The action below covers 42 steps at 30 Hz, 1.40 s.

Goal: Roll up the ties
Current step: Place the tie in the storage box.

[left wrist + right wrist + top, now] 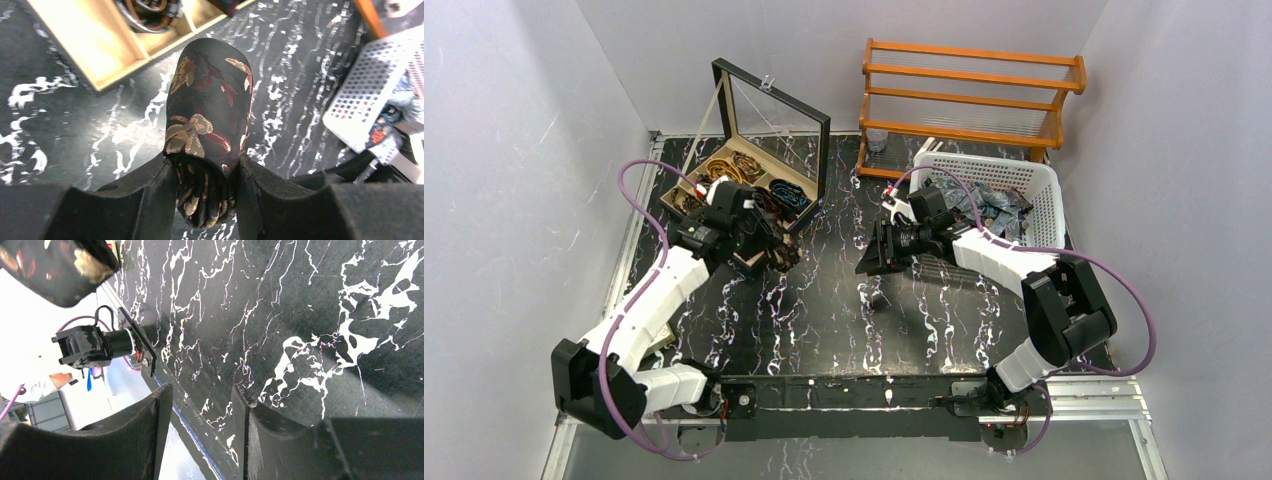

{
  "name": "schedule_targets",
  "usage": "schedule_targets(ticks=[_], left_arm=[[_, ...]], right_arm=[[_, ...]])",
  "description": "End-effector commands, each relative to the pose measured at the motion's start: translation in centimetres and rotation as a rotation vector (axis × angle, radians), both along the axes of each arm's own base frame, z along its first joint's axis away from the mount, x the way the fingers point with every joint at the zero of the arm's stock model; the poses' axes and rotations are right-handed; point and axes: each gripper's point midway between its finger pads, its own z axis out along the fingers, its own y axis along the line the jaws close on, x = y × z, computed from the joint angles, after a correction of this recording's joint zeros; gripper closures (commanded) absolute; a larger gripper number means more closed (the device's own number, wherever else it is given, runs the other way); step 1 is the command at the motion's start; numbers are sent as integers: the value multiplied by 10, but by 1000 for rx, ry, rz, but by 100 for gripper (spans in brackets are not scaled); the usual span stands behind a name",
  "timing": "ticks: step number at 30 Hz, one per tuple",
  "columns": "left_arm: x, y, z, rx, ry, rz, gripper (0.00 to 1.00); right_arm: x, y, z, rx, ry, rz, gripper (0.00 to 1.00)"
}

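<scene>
The left gripper (207, 200) is clamped on a rolled tie (207, 100), dark with gold and red floral spots. The roll's long axis runs straight out along the fingers, its rounded end pointing ahead of the fingertips and its layered edges bunched between the pads, above the black marbled table (300, 315). Just beyond that end sits an open wooden box (85, 55); its nearest compartment shows bare wood, and those further back hold coiled ties (734, 168) in orange, brown and blue, cut off in the wrist view. Its glass lid (774, 120) stands propped up. Off to this gripper's right, a white slotted basket (1044, 215) holds a grey-blue heap of fabric (984, 205), too tangled to separate. The right gripper (200, 435) has parted jaws with nothing between them, only tabletop.
</scene>
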Motion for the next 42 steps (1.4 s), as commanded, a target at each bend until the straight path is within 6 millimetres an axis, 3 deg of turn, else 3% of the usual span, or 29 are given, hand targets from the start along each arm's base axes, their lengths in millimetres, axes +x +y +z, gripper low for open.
schedule_targets(ticks=[1,9,20,31,42], left_arm=[[-12,23,-3,61,128,-37,63],[7,65,9,56,209,50,63],[33,92,4,40,321,130,64],[43,107,-13,69,396,174,64],[65,96,-32,-26,390,172,65]], right_arm=[[2,0,19,19,-42,-2,46],[-10,1,20,58,-15,32,46],[-22,1,12,77,28,78,48],[-27,0,12,85,28,97,48],[-30,-2,5,78,48,104,48]])
